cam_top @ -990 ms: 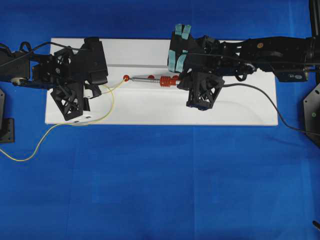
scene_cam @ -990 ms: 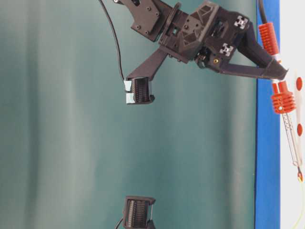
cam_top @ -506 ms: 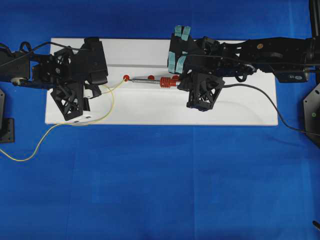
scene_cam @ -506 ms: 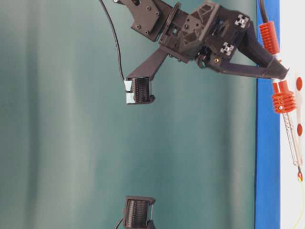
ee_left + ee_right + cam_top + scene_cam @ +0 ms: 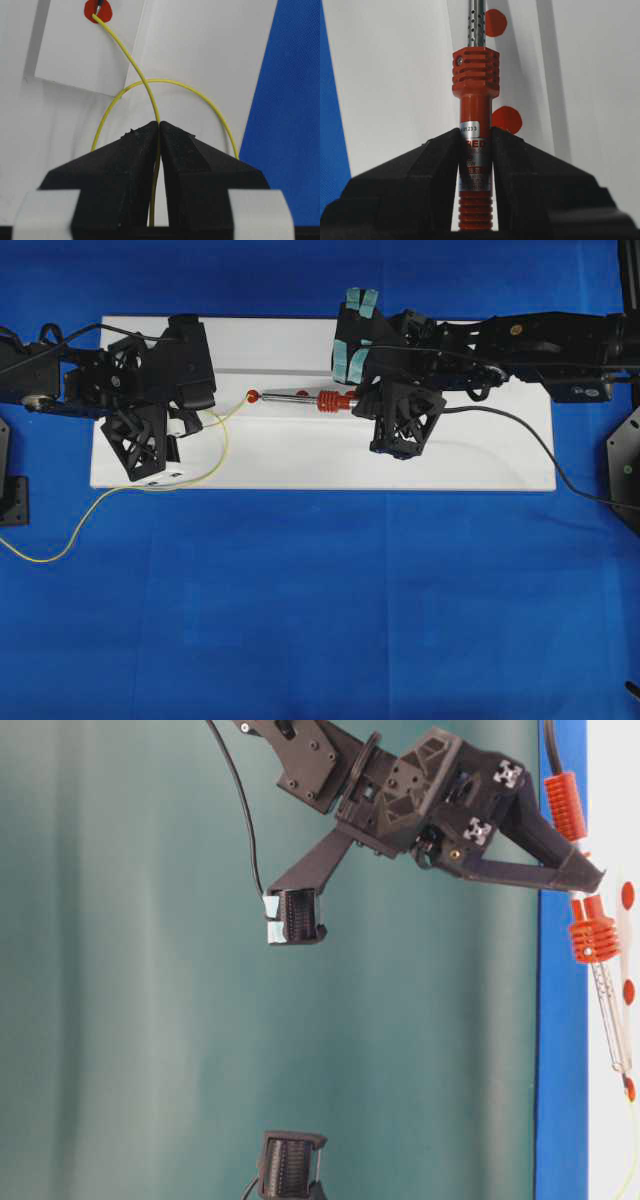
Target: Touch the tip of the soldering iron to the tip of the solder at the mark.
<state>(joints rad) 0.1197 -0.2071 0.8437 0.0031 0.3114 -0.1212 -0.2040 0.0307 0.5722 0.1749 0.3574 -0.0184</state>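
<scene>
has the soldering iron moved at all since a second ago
Yes. In the overhead view the soldering iron has slid left along the white board, its tip closer to the red mark.

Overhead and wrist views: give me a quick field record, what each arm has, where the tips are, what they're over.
left gripper: jaws shut on the solder
right gripper: jaws shut on the soldering iron, gripping its orange handle
solder tip: on the red mark
iron tip: at the same red mark, beside the solder tip; contact looks made, the left wrist view shows it at the top edge
surface: white board on a blue cloth
other red marks: two, near the iron's shaft
</scene>
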